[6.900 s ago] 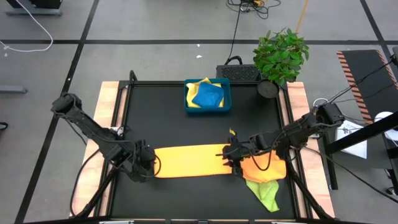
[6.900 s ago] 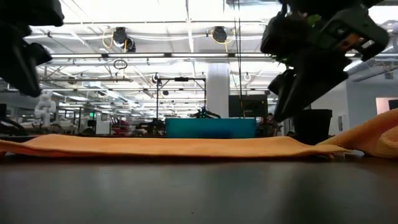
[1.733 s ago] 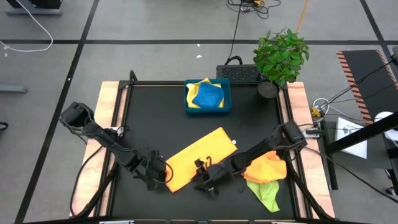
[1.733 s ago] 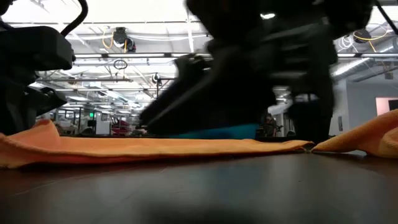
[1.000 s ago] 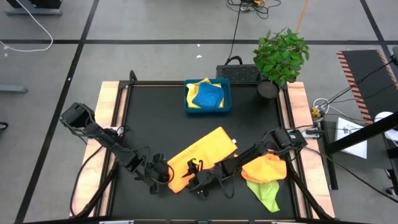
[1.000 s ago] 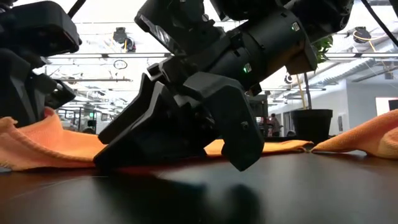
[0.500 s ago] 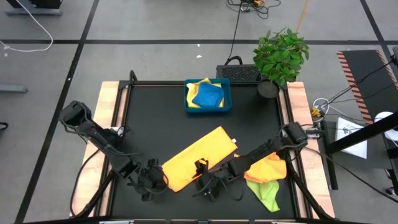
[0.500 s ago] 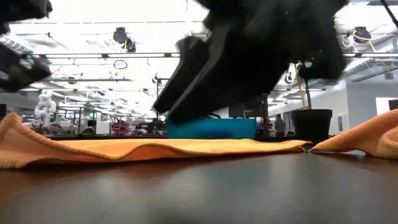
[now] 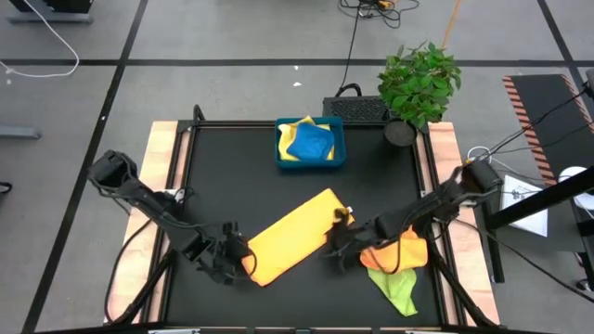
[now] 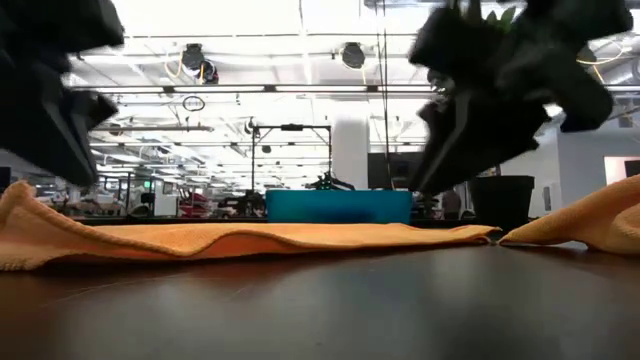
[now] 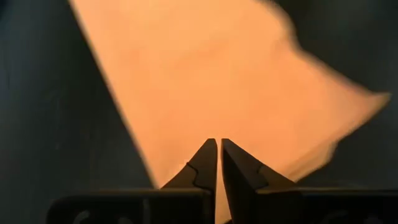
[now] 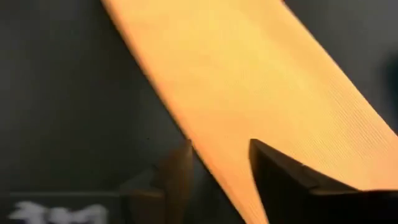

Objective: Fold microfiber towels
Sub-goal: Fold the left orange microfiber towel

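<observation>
Landmark: we take the blue tray [image 9: 310, 142] at the far middle of the black table [image 9: 232, 186] as our reference.
Folded towel: we find an orange-yellow towel [image 9: 290, 237], folded into a long strip, lying flat and slantwise on the table, nearer the front than the tray.
Tray contents: we note a blue towel [image 9: 309, 141] bunched over a pale yellow one [image 9: 289, 126] inside the tray.
Waiting towels: we see a crumpled orange towel [image 9: 397, 252] over a lime green towel [image 9: 397, 289], front-right of the tray.
Left gripper [image 9: 231, 260]: front-left of the tray, at the strip's near end; in the left wrist view its fingers [image 11: 205, 165] stand pressed together over the cloth, clamping nothing we can make out.
Right gripper [image 9: 338, 243]: front-right of the tray, at the strip's far-right end; its fingers stand apart in the right wrist view, one finger [image 12: 292, 180] over the cloth.
</observation>
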{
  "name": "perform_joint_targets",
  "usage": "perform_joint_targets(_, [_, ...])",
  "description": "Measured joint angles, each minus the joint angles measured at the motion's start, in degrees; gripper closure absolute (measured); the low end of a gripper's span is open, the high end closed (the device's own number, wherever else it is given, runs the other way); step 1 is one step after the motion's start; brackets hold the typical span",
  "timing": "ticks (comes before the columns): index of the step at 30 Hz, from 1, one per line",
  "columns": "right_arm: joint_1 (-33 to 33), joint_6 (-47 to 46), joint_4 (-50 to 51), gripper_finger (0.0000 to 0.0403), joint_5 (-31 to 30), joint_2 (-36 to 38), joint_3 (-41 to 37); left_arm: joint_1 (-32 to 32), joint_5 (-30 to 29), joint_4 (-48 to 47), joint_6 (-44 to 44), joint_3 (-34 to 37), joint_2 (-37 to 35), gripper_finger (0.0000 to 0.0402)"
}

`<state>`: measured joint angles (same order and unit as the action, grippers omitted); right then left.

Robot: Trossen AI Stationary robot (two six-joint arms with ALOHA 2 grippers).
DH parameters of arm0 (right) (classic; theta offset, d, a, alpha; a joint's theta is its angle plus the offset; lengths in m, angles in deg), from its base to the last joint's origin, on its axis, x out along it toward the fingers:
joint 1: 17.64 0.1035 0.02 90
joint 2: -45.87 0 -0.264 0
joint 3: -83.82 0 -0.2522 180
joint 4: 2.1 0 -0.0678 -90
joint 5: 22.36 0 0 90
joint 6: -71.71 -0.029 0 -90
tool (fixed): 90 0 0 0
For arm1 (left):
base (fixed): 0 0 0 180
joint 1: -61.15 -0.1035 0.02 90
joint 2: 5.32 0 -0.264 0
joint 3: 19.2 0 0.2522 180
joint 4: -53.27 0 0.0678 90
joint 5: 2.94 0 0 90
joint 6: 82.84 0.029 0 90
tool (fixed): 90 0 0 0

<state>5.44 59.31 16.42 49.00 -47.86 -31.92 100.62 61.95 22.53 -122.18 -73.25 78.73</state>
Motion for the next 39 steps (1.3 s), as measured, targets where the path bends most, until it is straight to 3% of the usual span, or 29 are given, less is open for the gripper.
perform_joint_targets(5, [-4.9, -9.79, -0.23, 0.0366, -0.81, 5.37, -9.62, -2.96, 4.45, 0.07, -2.44, 3.13, 0.01, 0.0376])
perform_joint_targets(7, [-6.98, -10.91, -0.22, 0.0393, -0.83, 5.42, -11.85, -3.64, 5.78, -0.17, -3.44, 3.98, 0.02, 0.0376])
perform_joint_targets(13, [-12.57, -12.08, -0.91, 0.0391, -0.74, 4.95, -13.92, -4.77, 7.73, -3.01, -8.02, 4.85, 0.02, 0.0376])
perform_joint_targets(20, [-17.96, -5.95, -5.44, 0.0401, 1.17, 4.74, -14.03, -4.91, 10.87, 1.73, -8.68, 4.93, 0.02, 0.0376])
perform_joint_targets(31, [-28.18, 2.32, -19.24, 0.0403, 5.53, 2.87, -14.03, -4.73, 11.9, 12.98, 1.55, 4.93, 0.04, 0.0376])
perform_joint_targets(36, [-27.51, 4.55, -25.71, 0.0403, 11.97, 3.6, -14.03, -4.56, 17.55, 12.6, 3.24, 4.91, -0.49, 0.0376])
perform_joint_targets(39, [-23.61, 5.82, -32.51, 0.0403, 18.02, 3.8, -14.02, -4.29, 17.23, 9.34, 2.78, 4.89, -2.22, 0.0376])
